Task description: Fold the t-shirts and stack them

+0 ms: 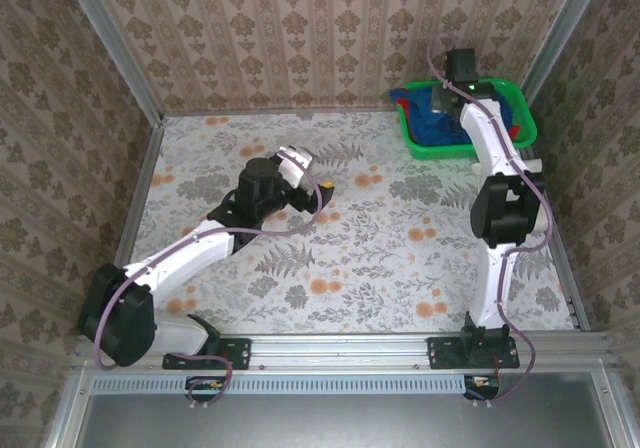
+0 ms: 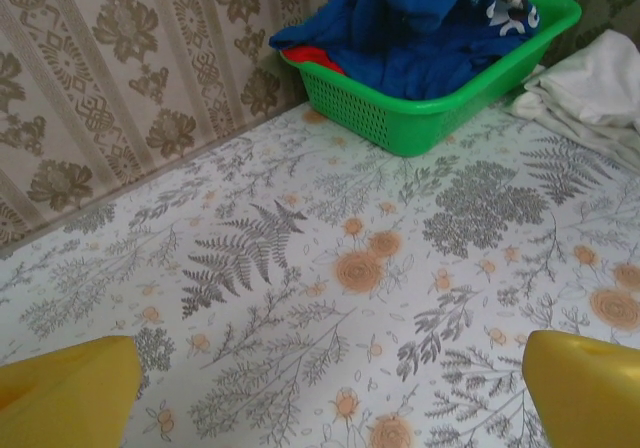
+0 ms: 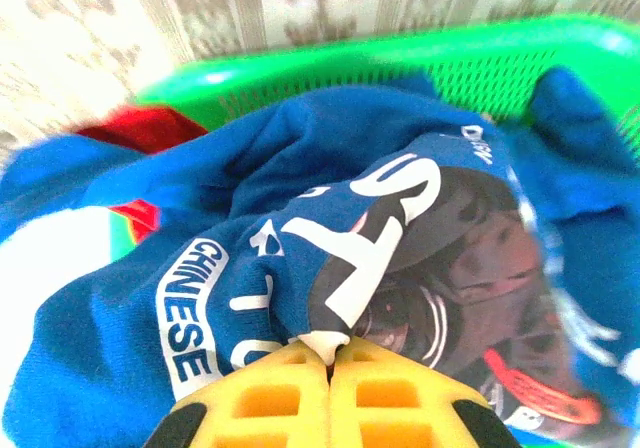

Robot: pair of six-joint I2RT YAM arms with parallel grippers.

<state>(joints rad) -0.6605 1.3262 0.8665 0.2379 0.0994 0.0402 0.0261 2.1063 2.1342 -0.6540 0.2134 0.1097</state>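
Note:
The royal-blue t-shirt point(image 3: 250, 198) with white lettering and a dark chest print lies bunched in the green basket point(image 3: 480, 58). My right gripper point(image 3: 330, 353) is shut on a fold of the printed cloth, its yellow fingers pressed together. From above, this gripper point(image 1: 450, 98) reaches down into the basket point(image 1: 425, 150) at the back right corner. The cream-white t-shirt point(image 2: 600, 78) lies crumpled on the table just in front of the basket's right end. My left gripper point(image 2: 330, 388) hangs open over the floral tabletop, nothing between its yellow fingertips point(image 2: 65, 393), well short of the blue shirt point(image 2: 420, 28).
A red cloth point(image 2: 315, 60) shows under the blue shirt at the basket's left end. Patterned walls close the table at the back and both sides. The left arm point(image 1: 200, 243) stretches diagonally across the table's left half, its gripper point(image 1: 325, 182) near the centre.

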